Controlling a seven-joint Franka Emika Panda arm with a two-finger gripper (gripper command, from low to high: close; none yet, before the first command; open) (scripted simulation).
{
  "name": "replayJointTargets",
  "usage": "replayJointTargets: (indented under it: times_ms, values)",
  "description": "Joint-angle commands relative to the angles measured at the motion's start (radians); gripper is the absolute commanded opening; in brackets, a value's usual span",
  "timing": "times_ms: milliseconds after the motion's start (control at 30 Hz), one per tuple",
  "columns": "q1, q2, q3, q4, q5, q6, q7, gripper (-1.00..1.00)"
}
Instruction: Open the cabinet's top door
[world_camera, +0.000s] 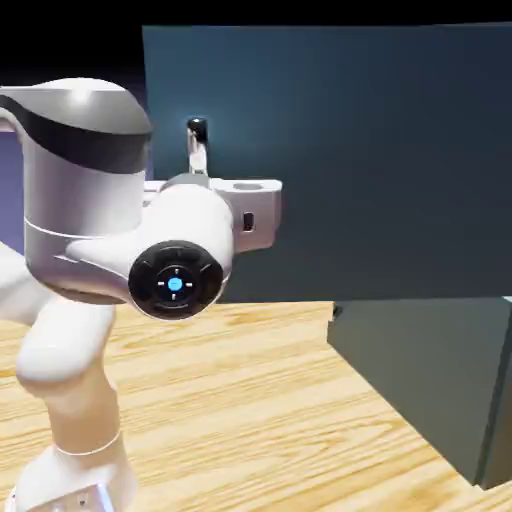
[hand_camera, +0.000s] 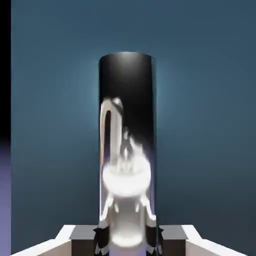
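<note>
The top door is a large dark teal panel. It reaches far to the left of the cabinet's lower part and stands at a different angle, so it is swung outward. Its small silver bar handle sits near the door's left edge. My gripper is at the handle, mostly hidden behind my wrist. In the hand view the shiny handle rises large between my grey fingertips, with the teal door behind it. My gripper is shut on the handle.
The light wooden table runs under the swung-out door up to the cabinet's base. My white arm fills the exterior view's left side. A blue-violet backdrop shows at the far left.
</note>
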Motion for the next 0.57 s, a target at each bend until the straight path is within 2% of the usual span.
replayJointTargets:
  times_ms: [0,267,533]
  values:
    - [0.036,0.024,-0.036,0.036,-0.012,-0.027,-0.009,-1.0]
    - [0.326,0.148,-0.308,0.276,-0.076,-0.196,-0.054,-1.0]
    - [0.616,0.14,-0.538,0.464,-0.12,-0.286,-0.03,-1.0]
